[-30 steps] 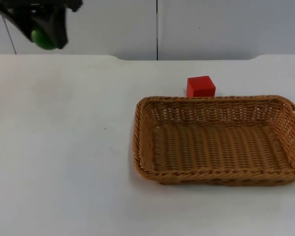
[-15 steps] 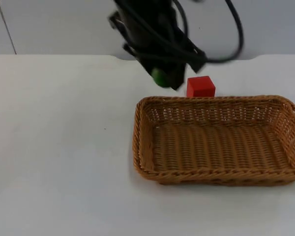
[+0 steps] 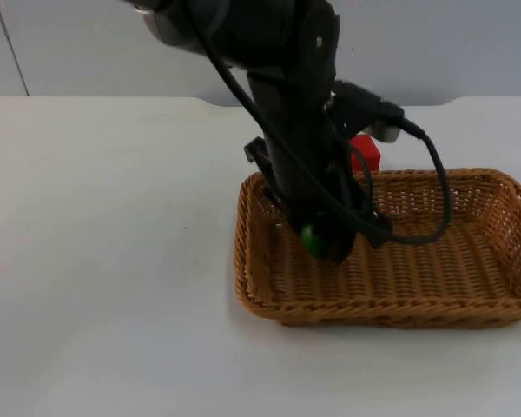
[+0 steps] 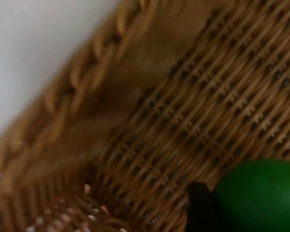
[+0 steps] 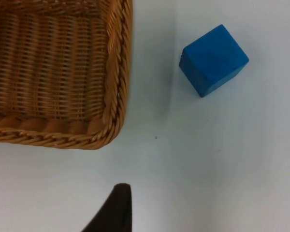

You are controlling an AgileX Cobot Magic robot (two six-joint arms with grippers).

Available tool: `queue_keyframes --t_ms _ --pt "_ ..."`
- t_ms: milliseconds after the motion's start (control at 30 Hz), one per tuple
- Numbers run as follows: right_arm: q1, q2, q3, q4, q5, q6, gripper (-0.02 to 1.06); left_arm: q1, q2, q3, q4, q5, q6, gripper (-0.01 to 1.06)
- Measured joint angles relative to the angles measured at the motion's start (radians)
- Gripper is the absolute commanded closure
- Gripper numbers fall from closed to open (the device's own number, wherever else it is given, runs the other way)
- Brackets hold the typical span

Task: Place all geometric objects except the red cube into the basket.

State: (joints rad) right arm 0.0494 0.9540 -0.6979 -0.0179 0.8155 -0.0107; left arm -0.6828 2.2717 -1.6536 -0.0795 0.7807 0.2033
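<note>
My left gripper (image 3: 323,244) reaches down inside the wicker basket (image 3: 260,261), near its left side, shut on a green ball (image 3: 312,238). In the left wrist view the green ball (image 4: 261,195) sits against a black fingertip (image 4: 198,208), just above the basket's woven floor (image 4: 208,87). The red cube (image 3: 366,151) stands on the table behind the basket's far rim, partly hidden by the arm. In the right wrist view a blue cube (image 5: 213,59) lies on the table beside a basket corner (image 5: 113,125), with one black fingertip (image 5: 113,210) of the right gripper in front.
The white table (image 3: 104,261) stretches open to the left and in front of the basket. A grey partition wall (image 3: 469,43) closes the far edge. The left arm (image 3: 286,104) crosses over the basket's far-left rim.
The left arm has swung from the far left corner across the table and down into the basket, carrying the green ball.
</note>
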Motion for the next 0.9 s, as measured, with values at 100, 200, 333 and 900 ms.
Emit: queue_keyframes --t_ms 100,200,333,900 --pt "0.0 0.0 0.0 0.0 0.0 0.0 -0.01 0.0 0.007 0.0 -0.02 0.001 0.0 0.46" --pt "0.0 0.0 0.0 0.0 0.0 0.0 -0.01 0.0 0.008 0.0 -0.052 0.004 0.0 0.08" --pt "0.0 0.0 0.0 0.0 0.0 0.0 -0.01 0.0 0.003 0.0 -0.075 0.018 0.0 0.0" --pt "0.0 0.0 0.0 0.002 0.0 0.0 -0.01 0.021 -0.211 0.0 -0.089 0.215 -0.012 0.0"
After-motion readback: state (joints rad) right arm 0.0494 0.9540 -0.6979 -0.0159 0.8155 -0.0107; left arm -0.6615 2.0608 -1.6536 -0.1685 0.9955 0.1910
